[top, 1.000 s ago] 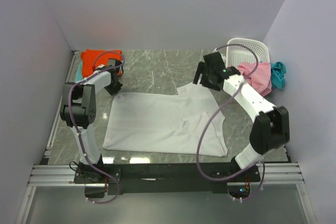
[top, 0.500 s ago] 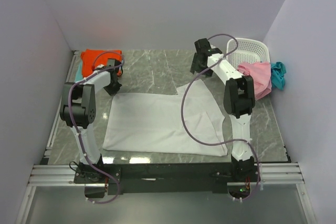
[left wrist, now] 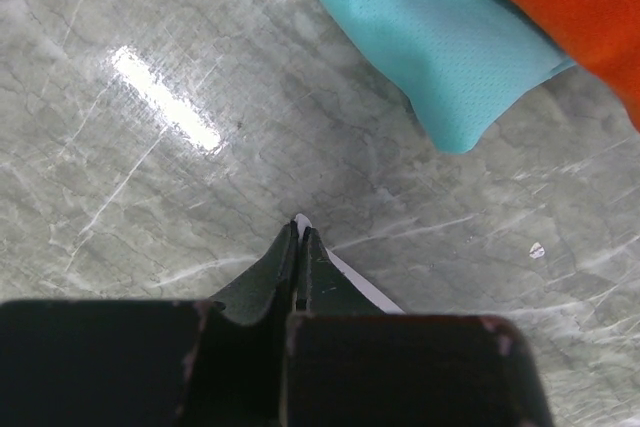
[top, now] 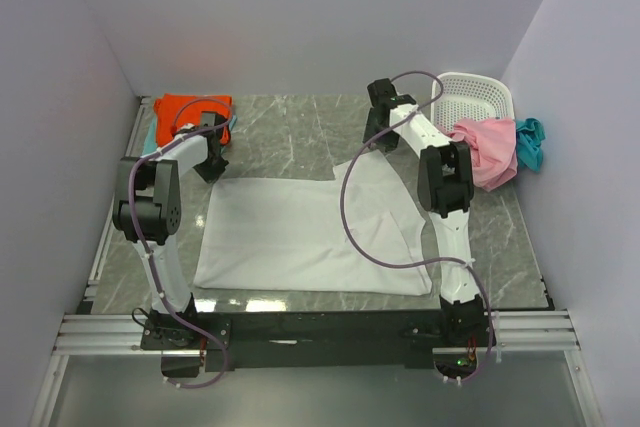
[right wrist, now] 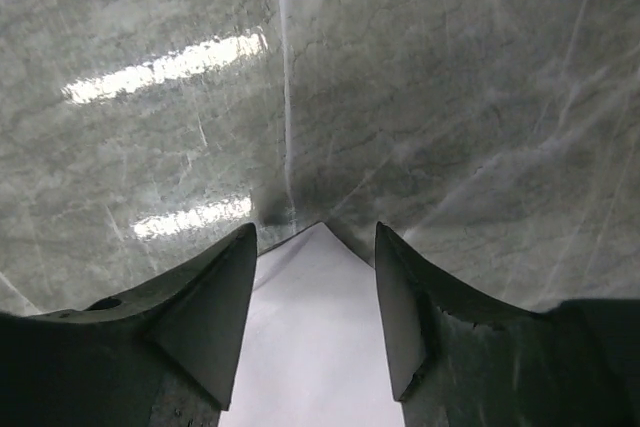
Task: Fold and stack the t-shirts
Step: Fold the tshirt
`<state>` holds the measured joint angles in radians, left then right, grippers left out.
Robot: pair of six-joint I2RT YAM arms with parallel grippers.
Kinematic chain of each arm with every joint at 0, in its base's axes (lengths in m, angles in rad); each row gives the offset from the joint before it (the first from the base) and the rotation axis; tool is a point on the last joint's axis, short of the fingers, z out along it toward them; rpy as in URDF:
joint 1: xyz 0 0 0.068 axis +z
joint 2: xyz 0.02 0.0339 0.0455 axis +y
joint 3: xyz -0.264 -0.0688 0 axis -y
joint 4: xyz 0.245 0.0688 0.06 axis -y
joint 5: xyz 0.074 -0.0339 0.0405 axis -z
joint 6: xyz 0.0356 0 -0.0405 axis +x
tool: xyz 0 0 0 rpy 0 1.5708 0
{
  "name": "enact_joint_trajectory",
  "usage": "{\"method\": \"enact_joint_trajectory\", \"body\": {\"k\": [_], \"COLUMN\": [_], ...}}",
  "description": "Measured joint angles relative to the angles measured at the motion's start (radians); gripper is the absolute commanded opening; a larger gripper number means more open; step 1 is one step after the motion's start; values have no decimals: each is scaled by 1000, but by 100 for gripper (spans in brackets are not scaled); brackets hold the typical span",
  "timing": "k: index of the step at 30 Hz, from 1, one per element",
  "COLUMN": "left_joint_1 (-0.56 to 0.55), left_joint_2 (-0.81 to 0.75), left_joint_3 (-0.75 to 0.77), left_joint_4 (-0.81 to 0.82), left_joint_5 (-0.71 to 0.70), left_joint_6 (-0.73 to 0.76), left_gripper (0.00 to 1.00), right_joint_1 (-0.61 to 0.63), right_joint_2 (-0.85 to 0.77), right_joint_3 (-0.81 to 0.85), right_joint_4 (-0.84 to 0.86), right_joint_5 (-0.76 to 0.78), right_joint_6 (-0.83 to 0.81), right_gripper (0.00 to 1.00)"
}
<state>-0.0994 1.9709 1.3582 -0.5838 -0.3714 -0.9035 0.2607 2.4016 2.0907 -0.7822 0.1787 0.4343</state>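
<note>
A large white t-shirt point(top: 300, 232) lies spread flat in the middle of the marble table point(top: 290, 137). My left gripper point(top: 213, 169) is shut on its far left corner; in the left wrist view a tip of white cloth point(left wrist: 300, 219) pokes out between the closed jaws of that gripper point(left wrist: 300, 232). My right gripper point(top: 372, 142) is at the shirt's far right corner. Its jaws stand open in the right wrist view, that gripper point(right wrist: 315, 231) straddling a point of the white shirt point(right wrist: 315, 337) without pinching it.
A folded orange-red shirt point(top: 190, 107) lies on a pale aqua one point(top: 150, 135) at the far left, close ahead of the left gripper as the aqua shirt point(left wrist: 440, 57) and the orange shirt point(left wrist: 570, 7). A white basket point(top: 470, 97), pink shirt point(top: 485, 147) and teal shirt point(top: 530, 142) sit far right.
The right arm has stretched out, carrying its gripper left and farther back to the white shirt's far right corner, and its jaws have narrowed. The left gripper has stayed in place.
</note>
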Motion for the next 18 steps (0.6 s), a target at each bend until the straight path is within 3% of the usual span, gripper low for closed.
{"method": "enact_joint_trajectory", "body": {"k": [5, 9, 18], "left_joint_1": [0, 0, 0], "left_joint_2": [0, 1, 8], "left_joint_3": [2, 5, 20], "left_joint_4": [-6, -13, -32], "left_joint_5": [0, 0, 8], "left_joint_6": [0, 0, -3], "left_gripper": [1, 1, 1], "right_joint_1": [0, 0, 0], "right_joint_2": [29, 40, 40], "right_joint_3": [18, 35, 35], "right_joint_4": [-6, -8, -8], "right_joint_5": [-12, -15, -28], "right_joint_6": [-16, -40, -61], "right_gripper": [50, 0, 0]}}
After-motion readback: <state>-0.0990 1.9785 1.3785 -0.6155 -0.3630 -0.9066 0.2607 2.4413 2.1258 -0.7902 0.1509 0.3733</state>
